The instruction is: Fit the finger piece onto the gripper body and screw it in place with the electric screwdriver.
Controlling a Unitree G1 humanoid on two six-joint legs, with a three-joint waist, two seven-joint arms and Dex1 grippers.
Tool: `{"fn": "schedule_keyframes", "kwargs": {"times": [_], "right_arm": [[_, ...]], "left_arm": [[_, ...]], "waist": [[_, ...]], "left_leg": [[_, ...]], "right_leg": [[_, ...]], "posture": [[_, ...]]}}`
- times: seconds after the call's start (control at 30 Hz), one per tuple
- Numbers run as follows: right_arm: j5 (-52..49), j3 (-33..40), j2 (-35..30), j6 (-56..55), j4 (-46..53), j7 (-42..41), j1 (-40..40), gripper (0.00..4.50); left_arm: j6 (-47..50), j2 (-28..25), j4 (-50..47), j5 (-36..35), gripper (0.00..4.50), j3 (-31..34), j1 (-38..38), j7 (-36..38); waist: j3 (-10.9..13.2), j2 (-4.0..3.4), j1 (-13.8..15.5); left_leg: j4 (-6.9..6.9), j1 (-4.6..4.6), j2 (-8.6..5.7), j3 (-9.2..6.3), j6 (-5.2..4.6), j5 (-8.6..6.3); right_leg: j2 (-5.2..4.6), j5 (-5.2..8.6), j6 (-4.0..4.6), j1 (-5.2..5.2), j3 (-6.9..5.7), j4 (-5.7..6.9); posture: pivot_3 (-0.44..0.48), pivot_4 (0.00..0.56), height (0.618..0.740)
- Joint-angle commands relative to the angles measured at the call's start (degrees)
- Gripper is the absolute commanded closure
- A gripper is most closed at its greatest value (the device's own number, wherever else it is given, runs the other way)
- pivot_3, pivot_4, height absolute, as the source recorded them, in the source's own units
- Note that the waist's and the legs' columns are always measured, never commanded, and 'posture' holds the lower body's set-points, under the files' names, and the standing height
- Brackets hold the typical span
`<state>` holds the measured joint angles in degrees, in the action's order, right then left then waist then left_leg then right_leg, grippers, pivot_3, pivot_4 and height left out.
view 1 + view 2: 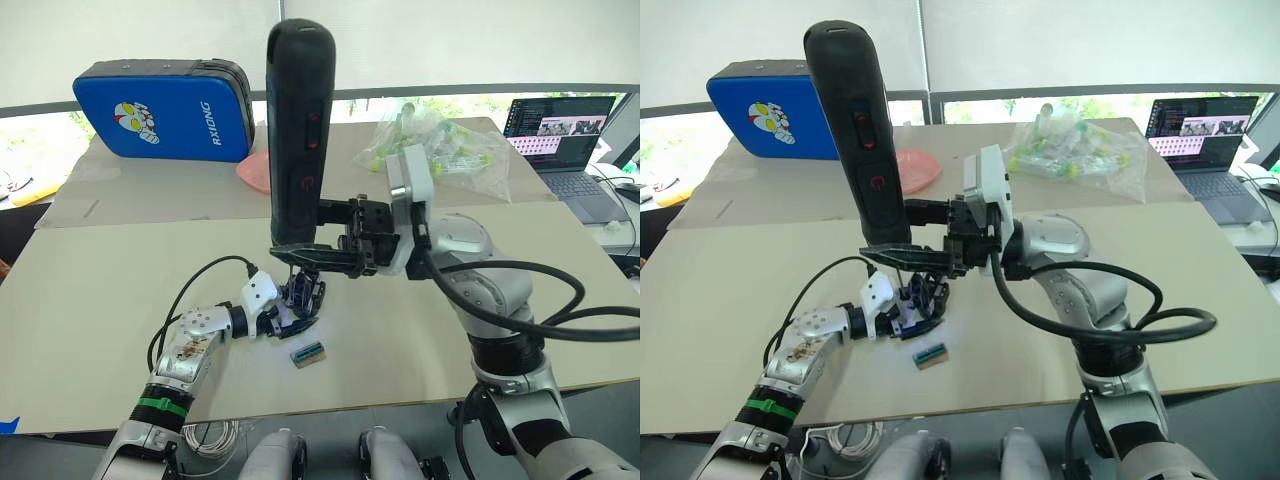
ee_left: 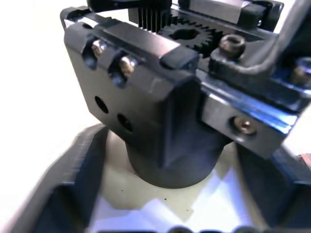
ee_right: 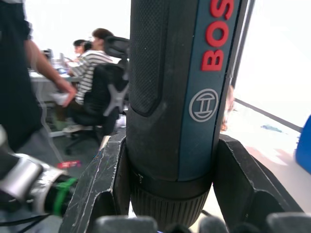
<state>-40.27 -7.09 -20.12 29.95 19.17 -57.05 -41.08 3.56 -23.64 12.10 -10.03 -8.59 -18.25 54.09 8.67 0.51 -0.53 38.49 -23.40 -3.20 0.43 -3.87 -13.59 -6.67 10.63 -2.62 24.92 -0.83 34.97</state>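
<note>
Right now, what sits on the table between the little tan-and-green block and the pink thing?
The gripper body, between the left gripper's open fingers, seen from the head camera.

Office: laptop [image 1: 562,140], seated people [image 3: 92,63]

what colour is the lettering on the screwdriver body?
Red, on a dark blue strip of the black electric screwdriver; the right wrist view shows it best.

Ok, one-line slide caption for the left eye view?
Right gripper holds the electric screwdriver upright over the gripper body.
</note>
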Motion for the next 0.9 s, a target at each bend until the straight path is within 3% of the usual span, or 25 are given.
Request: {"fn": "schedule_keyframes", "kwargs": {"times": [0.03,0.17,0.3,0.43,0.5,0.67,0.9], "right_arm": [[-6.3,4.9,-2.6,2.0,5.0,-1.0,0.8,2.54],[-16.9,12.3,-10.1,9.3,8.3,0.5,1.7,2.54],[-22.6,19.7,-24.9,19.5,4.6,-0.4,3.3,2.54],[-11.5,16.4,-47.4,26.9,-5.6,-5.9,8.7,2.54],[-4.9,11.8,-54.5,26.9,-10.9,-6.8,11.0,2.54],[11.4,-1.4,-58.2,22.6,-21.0,-8.0,11.2,2.54],[22.4,-9.3,-51.6,19.0,-28.4,-9.8,7.3,2.54]], "left_arm": [[-1.0,-1.4,1.8,0.9,0.03,0.9,2.2,-0.6],[-2.3,-4.4,-0.4,-2.5,0.03,4.1,4.7,2.4],[-2.3,-9.5,-3.0,-8.6,0.03,9.6,7.8,7.7],[1.7,-16.9,-8.7,-18.1,0.03,15.1,11.4,18.3],[2.5,-19.1,-10.2,-21.2,0.03,18.0,11.7,20.6],[2.7,-23.1,-10.1,-22.4,0.03,21.2,11.6,23.7],[2.2,-23.0,-10.3,-21.5,0.03,21.7,12.4,23.0]], "waist": [[0.0,0.0,0.1],[0.0,0.01,-0.3],[0.1,0.04,-0.3],[0.3,0.07,0.2],[0.3,0.06,0.7],[0.3,0.02,0.9],[0.4,-0.12,0.1]], "left_leg": [[0.0,-0.02,0.0,0.0,0.0,0.0],[0.0,-0.28,0.01,0.01,-0.01,0.0],[-0.13,-0.42,0.07,0.0,-0.07,0.04],[-0.2,-0.51,0.06,0.01,-0.04,0.02],[-0.18,-0.78,0.03,0.02,-0.01,-0.02],[-0.15,-0.91,-0.03,0.35,-0.1,-0.09],[-0.14,-1.25,-0.01,0.95,-0.56,0.11]], "right_leg": [[-0.02,0.0,0.0,0.0,0.0,0.0],[-0.09,-0.01,0.04,0.07,0.12,0.01],[-0.15,0.07,0.18,0.23,0.19,-0.02],[-0.35,0.19,0.37,0.28,0.08,-0.16],[-0.54,0.35,0.6,0.38,-0.11,-0.26],[-0.74,0.26,0.46,0.52,-0.14,-0.44],[-0.61,-0.01,-0.01,1.26,-0.03,0.0]], "posture": [[0.0,0.15,0.74],[0.0,0.15,0.74],[0.0,0.15,0.74],[0.0,0.15,0.74],[0.0,0.15,0.74],[0.0,0.15,0.74],[0.0,0.15,0.74]]}}
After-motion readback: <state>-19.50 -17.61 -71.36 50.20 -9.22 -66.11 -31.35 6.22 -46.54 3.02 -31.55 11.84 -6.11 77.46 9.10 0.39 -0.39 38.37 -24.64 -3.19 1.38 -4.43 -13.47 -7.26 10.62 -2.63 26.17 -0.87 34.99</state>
